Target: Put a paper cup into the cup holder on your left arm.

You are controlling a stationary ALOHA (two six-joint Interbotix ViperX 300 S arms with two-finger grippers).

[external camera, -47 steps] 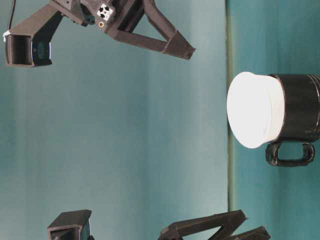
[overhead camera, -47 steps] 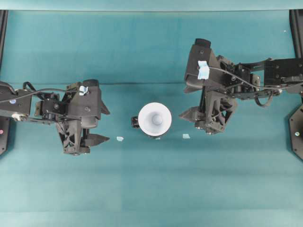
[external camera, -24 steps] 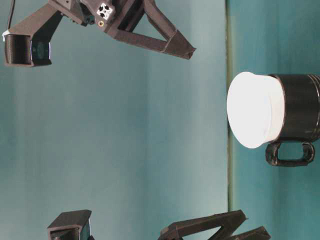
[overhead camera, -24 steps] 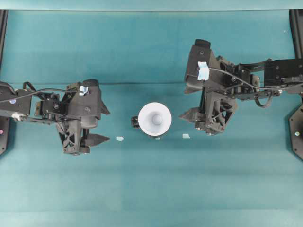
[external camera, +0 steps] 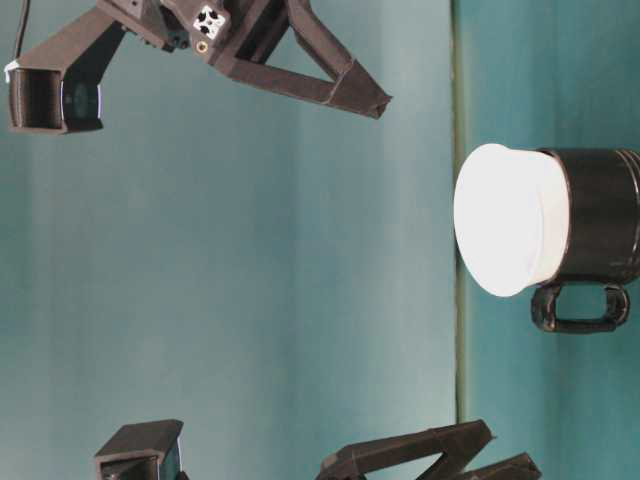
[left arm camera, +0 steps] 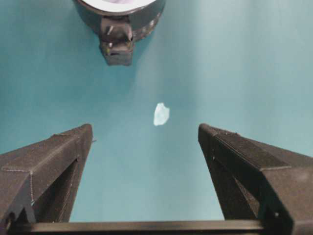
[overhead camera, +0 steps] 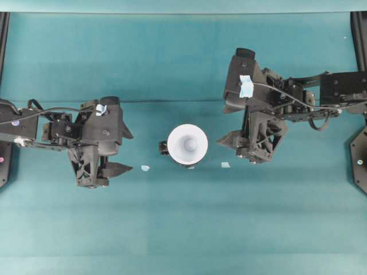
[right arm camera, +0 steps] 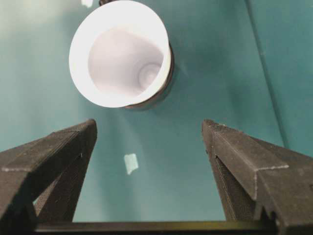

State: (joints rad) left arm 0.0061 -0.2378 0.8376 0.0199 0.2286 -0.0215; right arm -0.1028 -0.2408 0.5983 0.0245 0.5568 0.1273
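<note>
i see the white paper cup [overhead camera: 187, 144] seated in the glossy black cup holder [external camera: 600, 232], upright mid-tabletop [overhead camera: 183, 229] between my arms. my left claw [overhead camera: 116, 153] and right claw [overhead camera: 232, 123] both gape wide, empty, apart from the cup.

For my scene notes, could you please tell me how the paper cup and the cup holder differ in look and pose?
The cup is white and matte, while the holder is glossy black. The cup is plain-sided; the holder has a small handle. The cup sits inside the holder, its wide rim sticking out above the holder's top. Both are round, stand together mid-table, and are untouched by either pincer.
</note>
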